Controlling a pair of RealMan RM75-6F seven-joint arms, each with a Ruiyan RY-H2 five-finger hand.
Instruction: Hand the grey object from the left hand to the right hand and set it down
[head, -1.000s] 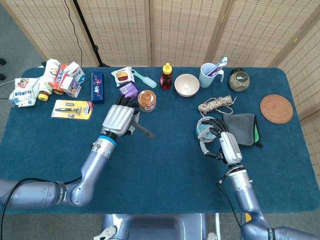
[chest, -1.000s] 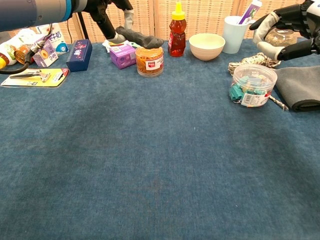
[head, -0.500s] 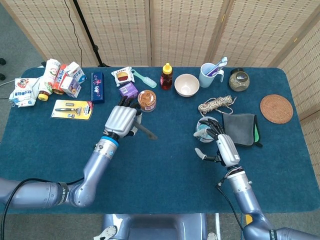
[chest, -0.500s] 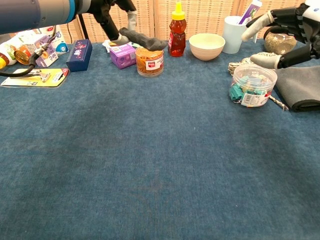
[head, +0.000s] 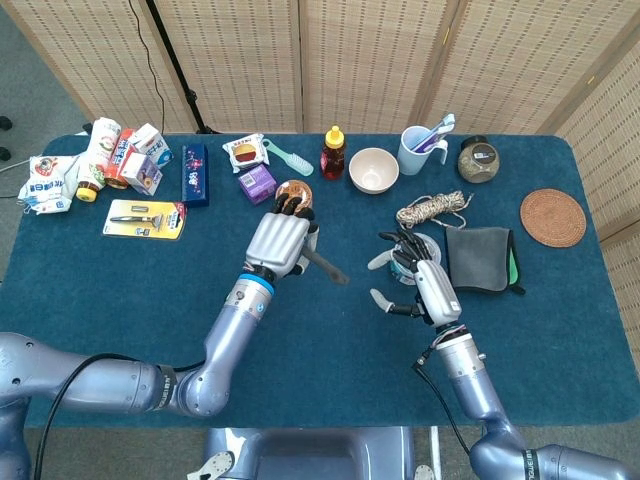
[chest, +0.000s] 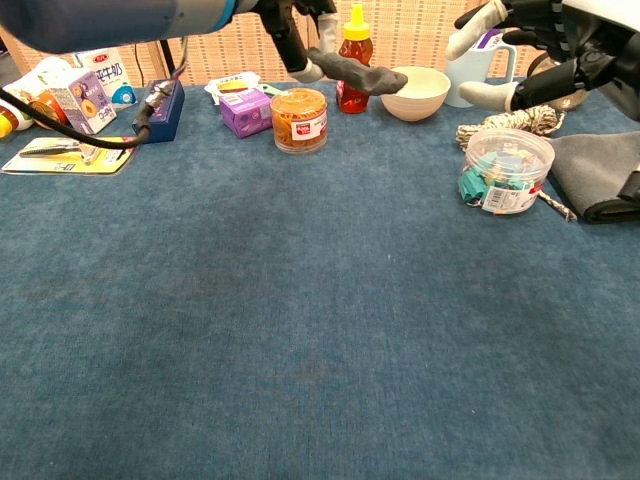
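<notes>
A dark grey elongated object (head: 328, 266) (chest: 358, 73) sticks out to the right of my left hand (head: 281, 238) (chest: 292, 30), which grips one end and holds it above the table. My right hand (head: 412, 274) (chest: 530, 45) hovers a short way to the right of the object's free tip, with its fingers spread and nothing in it. A small gap separates the tip from the right hand. In the chest view the top edge cuts off both hands.
A jar of orange snacks (chest: 299, 119), a purple box (chest: 245, 110), a honey bottle (chest: 356, 46) and a bowl (chest: 414, 91) line the back. A clear tub (chest: 502, 169), a rope coil (head: 432, 209) and a grey cloth (head: 481, 256) lie under and beside the right hand.
My left hand has carried the grey object to the right, toward the table's middle. The right hand has moved left and opened its fingers wider toward it.
</notes>
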